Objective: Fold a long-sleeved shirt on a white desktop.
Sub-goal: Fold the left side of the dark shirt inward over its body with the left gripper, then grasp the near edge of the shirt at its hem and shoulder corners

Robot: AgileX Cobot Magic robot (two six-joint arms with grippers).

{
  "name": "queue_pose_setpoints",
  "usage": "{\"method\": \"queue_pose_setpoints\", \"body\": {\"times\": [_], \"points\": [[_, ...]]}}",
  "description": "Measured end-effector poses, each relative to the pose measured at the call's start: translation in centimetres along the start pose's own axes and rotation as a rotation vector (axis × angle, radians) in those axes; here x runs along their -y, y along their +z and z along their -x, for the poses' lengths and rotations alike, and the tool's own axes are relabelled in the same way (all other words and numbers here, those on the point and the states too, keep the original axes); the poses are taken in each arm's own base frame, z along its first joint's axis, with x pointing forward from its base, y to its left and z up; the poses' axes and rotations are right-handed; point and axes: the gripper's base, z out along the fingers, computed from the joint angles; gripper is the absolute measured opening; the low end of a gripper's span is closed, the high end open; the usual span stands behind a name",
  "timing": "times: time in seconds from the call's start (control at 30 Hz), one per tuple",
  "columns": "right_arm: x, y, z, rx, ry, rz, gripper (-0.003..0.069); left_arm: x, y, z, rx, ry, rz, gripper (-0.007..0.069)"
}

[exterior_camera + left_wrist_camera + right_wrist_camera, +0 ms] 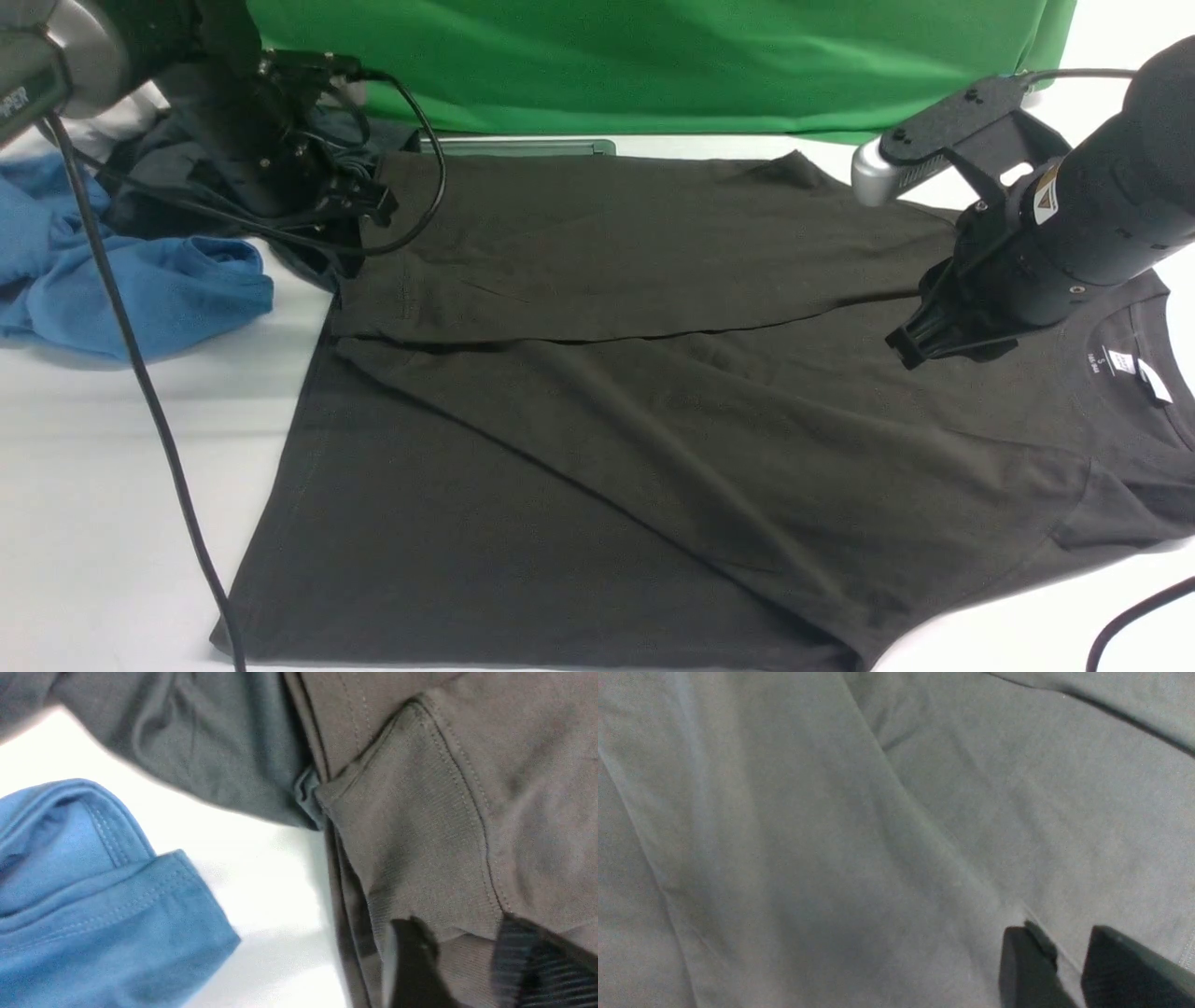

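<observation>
The long-sleeved shirt (607, 420) lies flat on the white desktop (140, 467), collar and white labels (1120, 362) to the right, hem to the left. Both sleeves are folded across the body. My left gripper (369, 201) hangs over the far sleeve's end at the shirt's far left corner. In the left wrist view its jaws (460, 926) are open, with the ribbed cuff (420, 849) lying between and under them. My right gripper (910, 345) hovers over the chest near the collar. Its fingers (1059, 933) stand slightly apart over smooth shirt fabric (831, 835), holding nothing.
A crumpled blue garment (140, 280) lies at the left, and a dark teal-grey garment (159, 177) sits behind it, touching the shirt's corner (210, 742). A metal-framed hatch (523, 147) is at the table's back, before the green backdrop (653, 56). The left arm's cable (140, 373) hangs down.
</observation>
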Motion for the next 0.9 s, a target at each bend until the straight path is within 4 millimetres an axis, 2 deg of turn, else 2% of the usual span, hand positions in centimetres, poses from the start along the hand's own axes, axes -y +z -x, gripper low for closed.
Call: {"method": "queue_pose_setpoints", "body": {"times": [0.13, 0.2, 0.23, 0.3, 0.33, 0.37, 0.4, 0.43, 0.47, 0.53, 0.6, 0.63, 0.7, 0.8, 0.9], "points": [[0.1, 0.0, 0.0, -0.002, -0.008, -0.008, 0.0217, -0.2, -0.2, -0.1, -0.004, 0.013, 0.024, 0.0427], [0.2, -0.1, -0.1, -0.008, -0.019, -0.019, 0.0219, -0.2, -1.1, -0.1, 0.015, 0.012, 0.032, 0.0451], [0.2, -0.4, -0.2, -0.013, -0.024, -0.026, 0.022, 0.0, -1.9, -0.1, 0.032, 0.014, 0.028, 0.0438], [0.3, -1.4, -0.3, 0.003, -0.025, -0.034, 0.0219, 1.0, -4.4, -0.3, 0.09, 0.053, 0.008, 0.0344], [0.4, -1.6, -0.3, 0.006, -0.024, -0.034, 0.0219, 1.0, -4.4, -0.3, 0.088, 0.056, 0.004, 0.0344], [0.4, -2.6, -0.5, 0.021, -0.022, -0.037, 0.0218, 2.3, -6.6, -0.8, 0.134, 0.101, -0.01, 0.0234], [0.4, -2.7, -0.6, 0.023, -0.021, -0.038, 0.0218, 2.5, -6.9, -0.9, 0.139, 0.108, -0.011, 0.0219], [0.4, -4.1, -1.1, 0.037, -0.018, -0.042, 0.0206, 4.1, -9.1, -2.0, 0.18, 0.182, -0.018, 0.0098], [0.4, -4.4, -1.3, 0.039, -0.016, -0.042, 0.02, 4.5, -9.6, -2.3, 0.189, 0.195, -0.019, 0.0089], [0.3, -6.4, -3.0, 0.059, -0.002, -0.042, 0.0144, 7.3, -12.5, -4.8, 0.259, 0.323, -0.019, 0.0026], [0.0, -7.0, -4.4, 0.066, 0.007, -0.028, 0.0101, 9.0, -13.1, -7.1, 0.267, 0.403, -0.032, 0.0017], [-0.1, -7.7, -5.5, 0.076, 0.011, -0.019, 0.0066, 10.4, -13.7, -9.1, 0.268, 0.462, -0.05, 0.0017], [-0.4, -8.0, -7.0, 0.086, -0.007, -0.008, 0.0035, 12.0, -13.2, -12.3, 0.206, 0.539, -0.093, 0.0018], [-0.7, -8.7, -8.8, 0.129, -0.038, -0.005, 0.0029, 13.9, -11.7, -17.4, 0.082, 0.64, -0.159, 0.0032], [-0.8, -9.1, -9.5, 0.172, -0.049, -0.011, 0.0029, 14.1, -10.2, -19.9, 0.011, 0.68, -0.179, 0.0065]]}}
